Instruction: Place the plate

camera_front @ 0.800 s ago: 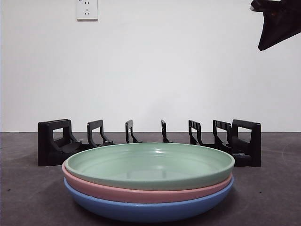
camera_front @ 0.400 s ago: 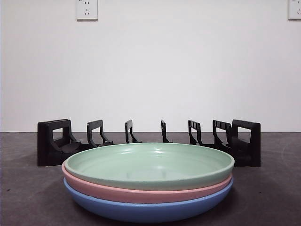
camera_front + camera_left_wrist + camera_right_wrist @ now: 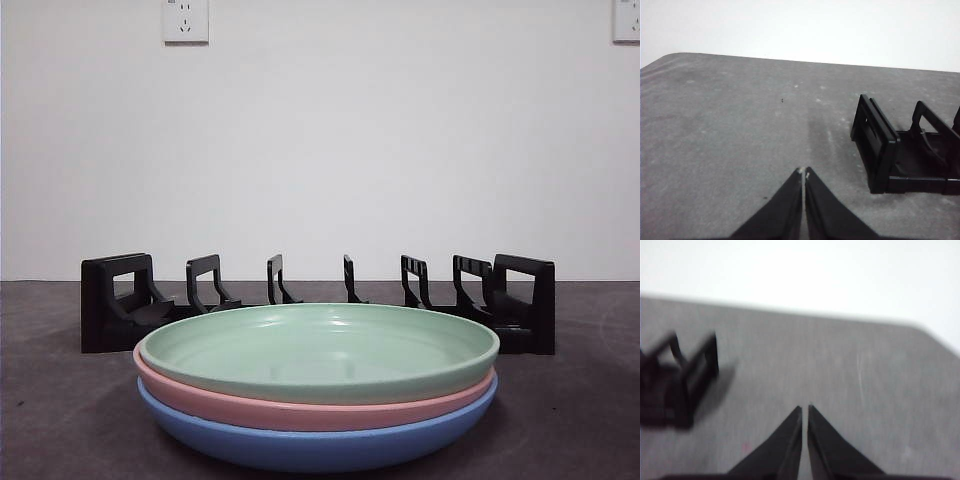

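Green plate (image 3: 318, 350) on top of a pink plate (image 3: 300, 408) and blue plate (image 3: 318, 445), flat on the worktop (image 3: 60, 420), just in front of the black rack (image 3: 318, 300); round, so no long axis; opens upward. Dark arm tip at the upper corner a second ago, now gone; nothing grasped yet. Left tool (image 3: 804, 174) pinched together, empty, beside the rack's end; right tool (image 3: 805, 410) likewise, blurred.

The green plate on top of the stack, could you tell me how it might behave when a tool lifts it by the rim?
The green plate looks rigid, so it should probably keep its shape. Its glossy surface suggests a thin rim grip could slip. Nested in the pink plate, it may drag that one slightly.
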### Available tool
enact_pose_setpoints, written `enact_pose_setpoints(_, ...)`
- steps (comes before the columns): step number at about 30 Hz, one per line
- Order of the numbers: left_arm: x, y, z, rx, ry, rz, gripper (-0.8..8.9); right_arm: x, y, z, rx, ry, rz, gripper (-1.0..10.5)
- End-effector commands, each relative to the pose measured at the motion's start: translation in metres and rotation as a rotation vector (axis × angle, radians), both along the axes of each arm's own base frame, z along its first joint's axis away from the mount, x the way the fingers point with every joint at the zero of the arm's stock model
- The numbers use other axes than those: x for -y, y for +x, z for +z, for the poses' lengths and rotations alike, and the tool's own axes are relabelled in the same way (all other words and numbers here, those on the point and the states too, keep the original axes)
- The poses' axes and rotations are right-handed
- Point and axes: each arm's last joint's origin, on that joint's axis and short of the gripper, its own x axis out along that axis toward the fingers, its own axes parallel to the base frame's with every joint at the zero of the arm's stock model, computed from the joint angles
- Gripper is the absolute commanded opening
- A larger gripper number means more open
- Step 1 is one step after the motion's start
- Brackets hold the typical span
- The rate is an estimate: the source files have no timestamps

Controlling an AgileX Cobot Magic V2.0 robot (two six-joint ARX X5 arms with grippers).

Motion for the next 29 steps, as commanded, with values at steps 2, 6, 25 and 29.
enact_pose_setpoints(2, -0.0001, 0.001, -0.0051, -0.004, 0.009, 0.001, 0.07, -0.0006, 0.0003, -0.0042, -0.017, 0.031, 0.006, 0.2)
enact_pose_setpoints(6, -0.0001, 0.001, -0.0052, -0.005, 0.009, 0.001, 0.07, -0.0013, 0.0004, -0.0042, -0.016, 0.033, 0.032, 0.2)
enact_pose_setpoints(25, -0.0001, 0.001, -0.0052, -0.005, 0.009, 0.001, 0.07, -0.0012, 0.0008, -0.0006, 0.019, 0.034, 0.028, 0.2)
enact_pose_setpoints(29, -0.0001, 0.001, -0.0051, -0.004, 0.009, 0.001, 0.07, -0.0012, 0.0008, -0.0006, 0.019, 0.034, 0.028, 0.2)
